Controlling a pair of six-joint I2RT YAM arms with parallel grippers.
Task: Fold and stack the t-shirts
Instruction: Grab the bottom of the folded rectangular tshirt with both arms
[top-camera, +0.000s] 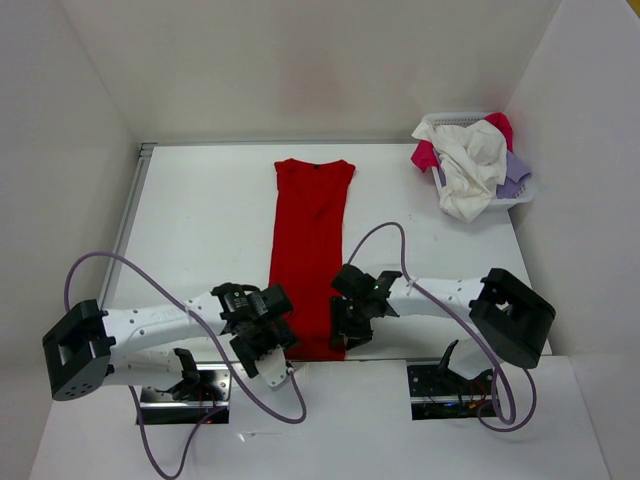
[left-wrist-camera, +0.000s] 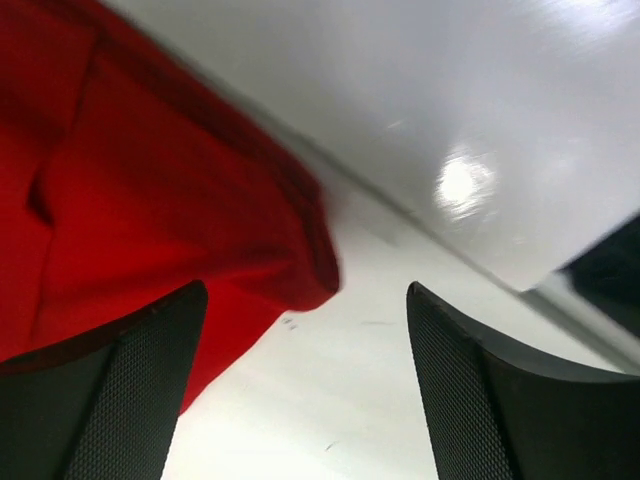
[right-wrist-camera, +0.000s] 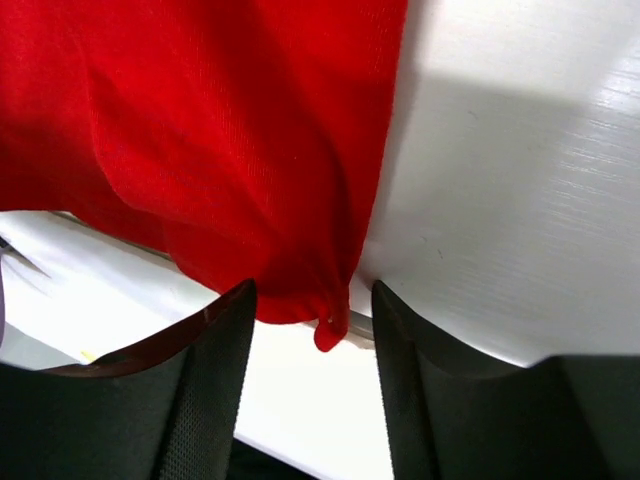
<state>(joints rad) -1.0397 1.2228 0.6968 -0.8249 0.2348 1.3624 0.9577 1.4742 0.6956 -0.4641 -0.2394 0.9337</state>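
**A:** Red shirt (top-camera: 310, 250), position?

**B:** Middle of the table (top-camera: 200, 220) in the top view. It lies flat as a long narrow strip. The collar points to the top of the frame and the hem sits at the bottom edge of the table, between the two grippers.

**A:** Left gripper (top-camera: 268, 342)?

**B:** Jaws wide apart, grasping nothing. In its wrist view the cloth fills the upper left. One corner reaches down beside the left-hand finger (left-wrist-camera: 120, 390), and the other finger (left-wrist-camera: 500, 400) stands over bare table.

**A:** Right gripper (top-camera: 345, 330)?

**B:** Also parted, not clamped on anything. In its wrist view the hem corner droops between the two fingers (right-wrist-camera: 180, 400). The view is shadowed there, so I cannot tell if the cloth brushes the left-hand pad.

**A:** Remaining shirts?

**B:** Upper right of the top view, heaped unfolded in the basket (top-camera: 455, 117).
- The off-white shirt (top-camera: 470, 165) is on top and spills over the rim toward the bottom of the frame.
- The pinkish red shirt (top-camera: 500, 128) shows behind it.
- The lavender shirt (top-camera: 515, 178) shows at the right side.

**A:** Anything else to log?

**B:** A purple cable (top-camera: 100, 262) loops off each arm.
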